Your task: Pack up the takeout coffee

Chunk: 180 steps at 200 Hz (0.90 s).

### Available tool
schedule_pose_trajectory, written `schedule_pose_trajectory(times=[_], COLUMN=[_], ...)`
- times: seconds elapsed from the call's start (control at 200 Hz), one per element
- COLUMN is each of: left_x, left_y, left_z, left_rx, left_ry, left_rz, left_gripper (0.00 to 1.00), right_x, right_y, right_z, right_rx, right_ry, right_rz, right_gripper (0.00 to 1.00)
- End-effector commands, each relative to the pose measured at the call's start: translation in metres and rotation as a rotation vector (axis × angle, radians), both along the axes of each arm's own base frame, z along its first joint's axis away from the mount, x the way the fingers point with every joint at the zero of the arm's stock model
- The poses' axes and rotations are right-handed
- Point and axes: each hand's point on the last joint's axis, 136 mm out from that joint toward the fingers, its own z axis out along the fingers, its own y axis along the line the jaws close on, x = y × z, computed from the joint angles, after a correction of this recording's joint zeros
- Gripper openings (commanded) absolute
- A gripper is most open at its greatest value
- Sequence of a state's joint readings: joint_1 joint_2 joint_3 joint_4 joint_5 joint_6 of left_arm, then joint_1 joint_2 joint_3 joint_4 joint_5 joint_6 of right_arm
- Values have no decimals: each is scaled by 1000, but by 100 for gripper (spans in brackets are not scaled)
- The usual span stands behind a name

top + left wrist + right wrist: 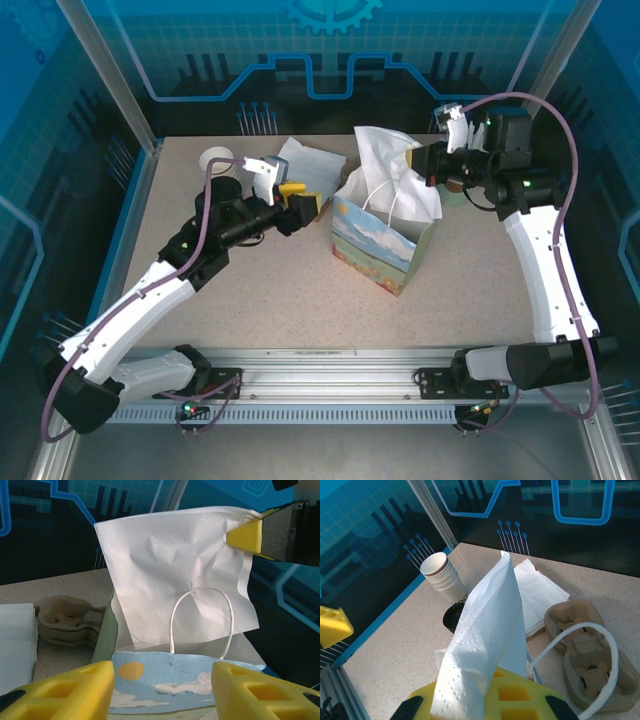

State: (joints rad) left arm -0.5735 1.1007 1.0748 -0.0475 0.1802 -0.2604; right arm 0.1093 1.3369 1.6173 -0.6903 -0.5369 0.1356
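Your right end effector (485, 705) is clamped on the upper corner of the white tissue paper (395, 170) that stands out of the gift bag (380, 250). Your left end effector (162, 695) has its fingers apart and hangs just beside the left wall of the bag, holding nothing.

The main danger, I think, is the tissue. It is thin, so a too quick pull can tear it at the pinched corner or draw the whole sheet out. The bag is light paper and stands free in the middle of the tabletop (280, 300). A push from the left fingers, or a drag through the tissue, can tip it. The white cord handle (580, 626) loops close to the right fingers and may catch on them.

Where the takeout coffee is, I cannot tell. The tissue hides the inside of the bag, so it may be already down there, and I can say nothing about its look.
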Motion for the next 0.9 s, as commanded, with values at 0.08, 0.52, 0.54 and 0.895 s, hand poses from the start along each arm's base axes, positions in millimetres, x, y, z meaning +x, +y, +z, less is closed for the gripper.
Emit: schedule_pose_trajectory(times=[0.08, 0.52, 0.54, 0.895], left_x=[1, 1, 1, 0], left_y=[-1, -2, -2, -2], left_z=[-5, -13, -13, -15], left_rx=[18, 18, 18, 23], left_ry=[-9, 6, 5, 8], left_rz=[-3, -6, -7, -7], left_gripper=[55, 55, 55, 56], right_x=[12, 10, 10, -17], right_y=[2, 9, 7, -23], right_z=[17, -28, -30, -40], right_rx=[49, 78, 67, -27], right_ry=[-51, 18, 19, -2], right_rz=[26, 42, 33, -68], right_gripper=[0, 0, 0, 10])
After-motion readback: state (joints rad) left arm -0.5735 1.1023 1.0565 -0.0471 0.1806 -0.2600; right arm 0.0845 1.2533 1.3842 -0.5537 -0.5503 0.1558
